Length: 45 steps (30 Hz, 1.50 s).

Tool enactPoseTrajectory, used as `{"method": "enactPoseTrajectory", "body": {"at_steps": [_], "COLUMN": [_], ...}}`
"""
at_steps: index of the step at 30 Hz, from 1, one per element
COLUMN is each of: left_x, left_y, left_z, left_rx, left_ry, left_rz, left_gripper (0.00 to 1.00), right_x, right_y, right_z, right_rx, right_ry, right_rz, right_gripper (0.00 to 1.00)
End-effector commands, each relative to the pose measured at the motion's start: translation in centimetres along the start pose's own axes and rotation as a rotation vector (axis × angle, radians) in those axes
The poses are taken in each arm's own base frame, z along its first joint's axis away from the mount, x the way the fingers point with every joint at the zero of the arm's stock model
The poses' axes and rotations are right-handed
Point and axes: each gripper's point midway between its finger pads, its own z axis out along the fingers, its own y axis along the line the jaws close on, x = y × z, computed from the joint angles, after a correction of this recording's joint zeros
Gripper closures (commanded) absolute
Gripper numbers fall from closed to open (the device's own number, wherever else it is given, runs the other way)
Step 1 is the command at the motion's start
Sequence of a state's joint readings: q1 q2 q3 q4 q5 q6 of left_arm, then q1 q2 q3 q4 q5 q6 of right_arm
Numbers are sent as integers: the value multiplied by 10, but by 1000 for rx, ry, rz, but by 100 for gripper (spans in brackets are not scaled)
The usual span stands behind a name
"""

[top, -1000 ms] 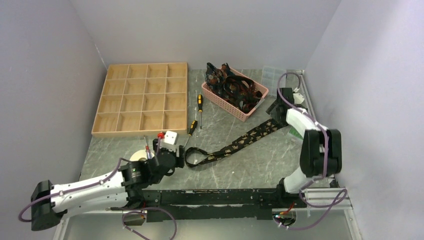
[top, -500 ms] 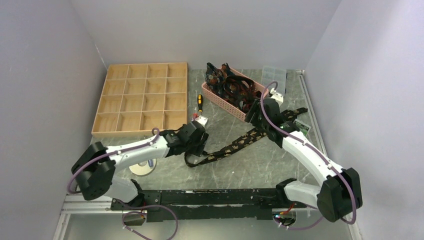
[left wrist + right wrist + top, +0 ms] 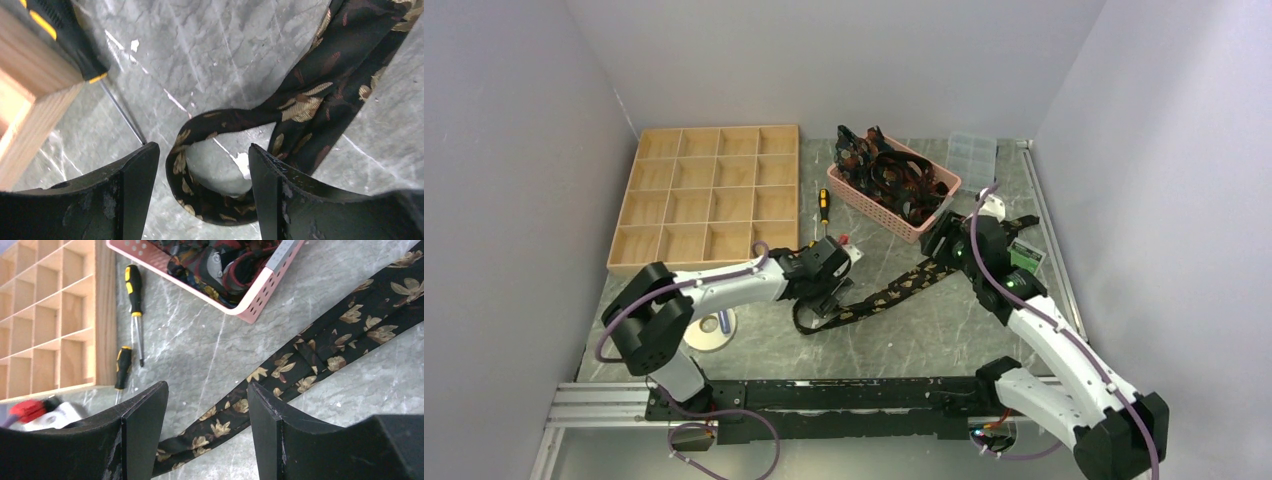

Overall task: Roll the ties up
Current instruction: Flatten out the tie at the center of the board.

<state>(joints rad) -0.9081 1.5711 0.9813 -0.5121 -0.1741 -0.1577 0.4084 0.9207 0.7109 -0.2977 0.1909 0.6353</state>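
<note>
Wooden tray point(image 3: 714, 195): it sits at the far left of the bench point(image 3: 924, 330), every compartment bare. You would judge it the place for finished rolls, so nothing is done yet.

Screwdrivers point(image 3: 823, 208): they lie just right of the tray, near the left arm's work. They are clutter you should keep out of the sweep.

Left pincer point(image 3: 200, 165): its jaws stand apart, straddling the curled near-left end of the loose tie. Neither finger point(image 3: 125, 185) presses the fabric in the wrist view. It is lined up this way because the folded end is where a roll would start.

Loose tie point(image 3: 894, 288): black with tan-gold leaves, it lies flat on the bench. It runs diagonally from the loop at the left pincer, far and right, to the other arm. Its left end doubles back on itself into a small open loop point(image 3: 215, 165).

Pink basket point(image 3: 860, 197): it stands far of the loose tie's middle, with the spare ties point(image 3: 904, 180) heaped inside to wait their turn.

Right pincer point(image 3: 207, 405): its jaws are apart with nothing between them. It hovers over the loose tie's right stretch, just near of the basket corner. From there it could likely pin or feed the length while the other end is rolled.

Clear box point(image 3: 974, 152): it sits at the far right, apart from the work.
</note>
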Motion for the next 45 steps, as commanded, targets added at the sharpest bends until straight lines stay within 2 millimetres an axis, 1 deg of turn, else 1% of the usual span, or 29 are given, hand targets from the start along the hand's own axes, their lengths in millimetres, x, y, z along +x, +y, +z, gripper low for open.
{"method": "enactPoseTrajectory", "body": {"at_steps": [1, 4, 5, 6, 7, 8, 10, 11, 12, 14, 16, 18, 19, 20, 23, 25, 26, 27, 28, 31, 32, 33, 34, 35, 36, 38, 40, 42, 45], "left_x": [-25, -30, -32, -35, -36, -37, -44, -46, -47, -49, -44, -38, -30, -21, 0, 11, 15, 20, 26, 31, 26, 28, 28, 32, 37, 52, 61, 64, 60], "left_y": [-1, 0, 1, 1, 0, 2, 0, 0, -1, -1, -10, -18, -17, -23, -21, -18, -13, -10, -7, 3, -8, -18, -27, -31, -32, -20, -9, -1, 5], "left_z": [12, 21, 23, 23, 23, 22, 15, 9, 0, -20, -44, -64, -70, -77, -87, -89, -94, -95, -96, -108, -101, -84, -72, -63, -58, -58, -63, -71, -85], "left_rx": [34, 43, 45, 51, 59, 53, 53, 41, 23, -51, -125, -219, -280, -326, -477, -582, -663, -727, -754, -807, -817, -873, -890, -894, -884, -869, -863, -851, -820], "left_ry": [-41, -35, -37, -39, -37, -40, -86, -117, -154, -246, -384, -525, -570, -619, -733, -762, -773, -760, -756, -736, -747, -695, -674, -667, -677, -700, -714, -723, -737], "left_rz": [169, 215, 218, 219, 219, 215, 186, 170, 157, 124, 107, 89, 73, 68, 45, 34, 42, 83, 84, 40, 12, 119, 139, 114, 41, -120, -199, -223, -254], "left_gripper": [29, 33, 37, 44, 53, 68, 88, 94, 97, 97, 97, 97, 97, 97, 97, 97, 97, 97, 97, 97, 97, 97, 97, 97, 97, 97, 97, 97, 97], "right_x": [0, 0, 0, 0, -1, -1, 0, 2, 4, 11, 20, 28, 33, 37, 48, 54, 57, 59, 61, 68, 71, 73, 76, 78, 80, 80, 78, 77, 78], "right_y": [7, 7, 8, 7, 7, 5, 3, 1, 0, -3, -5, -7, -9, -10, -13, -14, -16, -18, -19, -22, -23, -23, -25, -26, -28, -32, -32, -31, -29], "right_z": [-16, -25, -28, -30, -32, -33, -34, -33, -32, -27, -21, -15, -11, -8, -2, 2, 3, 4, 5, 10, 12, 14, 16, 17, 18, 18, 17, 18, 21], "right_rx": [-64, -81, -87, -89, -91, -90, -85, -80, -79, -77, -77, -75, -71, -72, -72, -75, -72, -65, -62, -51, -45, -45, -41, -34, -26, -10, -13, -17, -21], "right_ry": [-10, -13, -17, -19, -25, -28, -33, -30, -29, -15, 1, 20, 32, 40, 63, 76, 80, 83, 88, 111, 118, 125, 132, 139, 143, 138, 128, 127, 141], "right_rz": [3, 7, 7, 6, 5, 2, -3, -3, -1, 4, 13, 20, 21, 23, 18, 13, 10, 10, 10, 12, 13, 16, 20, 20, 18, 10, -1, -10, -14], "right_gripper": [36, 36, 36, 36, 36, 36, 37, 37, 37, 37, 37, 38, 38, 38, 38, 38, 38, 38, 38, 38, 38, 38, 38, 38, 38, 38, 38, 38, 37]}}
